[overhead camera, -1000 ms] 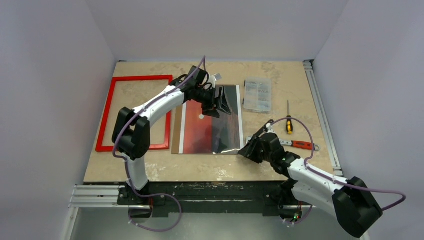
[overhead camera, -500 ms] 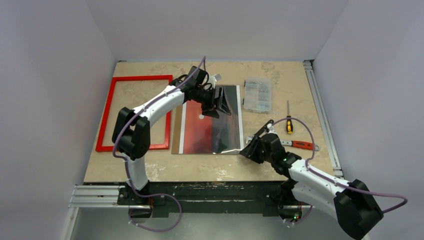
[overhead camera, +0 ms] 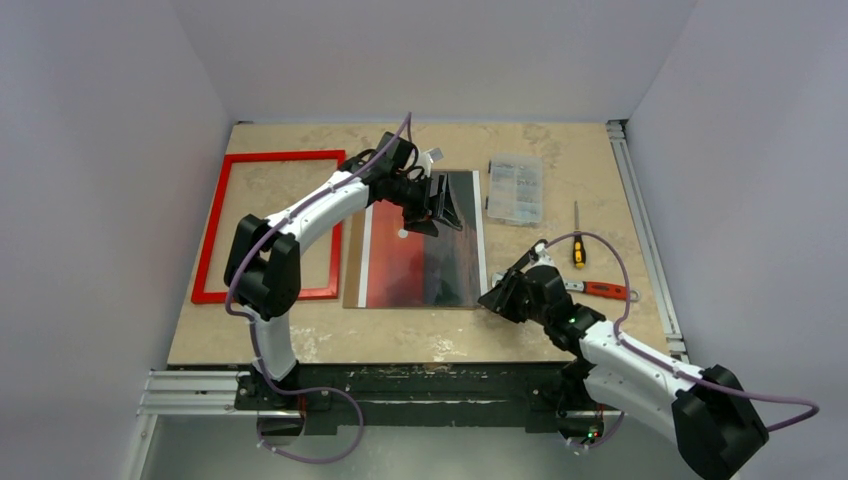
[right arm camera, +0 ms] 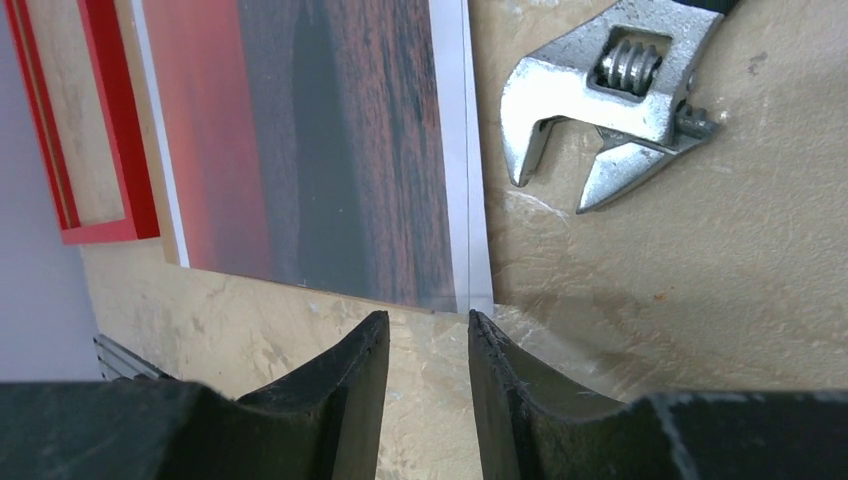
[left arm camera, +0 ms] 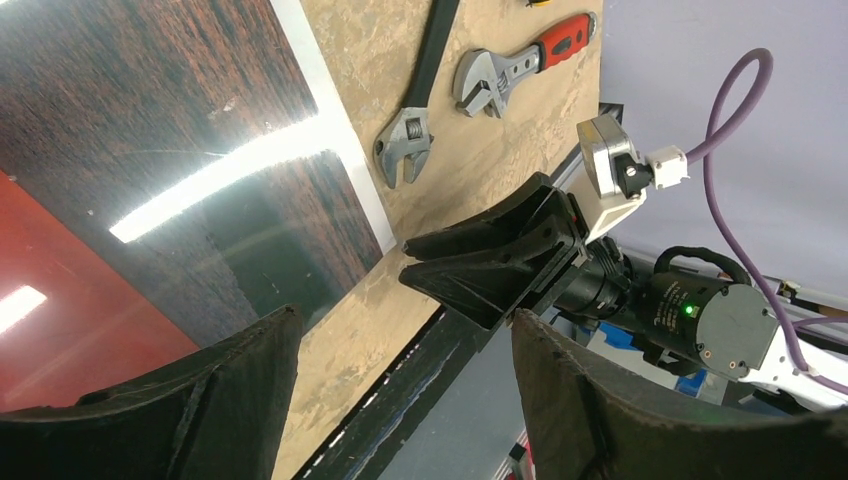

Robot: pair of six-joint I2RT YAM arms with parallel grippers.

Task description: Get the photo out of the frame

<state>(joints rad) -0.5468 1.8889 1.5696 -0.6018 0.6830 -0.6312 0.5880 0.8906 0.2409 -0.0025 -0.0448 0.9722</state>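
Note:
The photo (overhead camera: 420, 262), a red sunset print with a dark landscape and white edge strips, lies flat face up mid-table, outside the frame. The red frame (overhead camera: 212, 230) lies empty to its left. My left gripper (overhead camera: 440, 205) hovers open above the photo's far half, holding nothing; its wrist view shows the glossy print (left arm camera: 150, 120) below the gripper (left arm camera: 405, 330). My right gripper (overhead camera: 492, 298) sits low at the photo's near right corner. In its wrist view the jaws (right arm camera: 428, 318) stand narrowly apart just before that corner (right arm camera: 465, 295), with bare table between them. The frame's corner (right arm camera: 110, 120) shows at left.
A clear parts box (overhead camera: 515, 187) lies right of the photo. A yellow-handled screwdriver (overhead camera: 577, 242) and a red-handled wrench (overhead camera: 603, 290) lie right of my right gripper. A steel wrench (right arm camera: 600, 100) lies close beside the photo's right edge. The table's front rail (overhead camera: 200, 385) runs below.
My right gripper has moved slightly toward the photo's near right corner. The bright raised strip along the photo's near edge is gone and the edge lies flat. The left arm is still.

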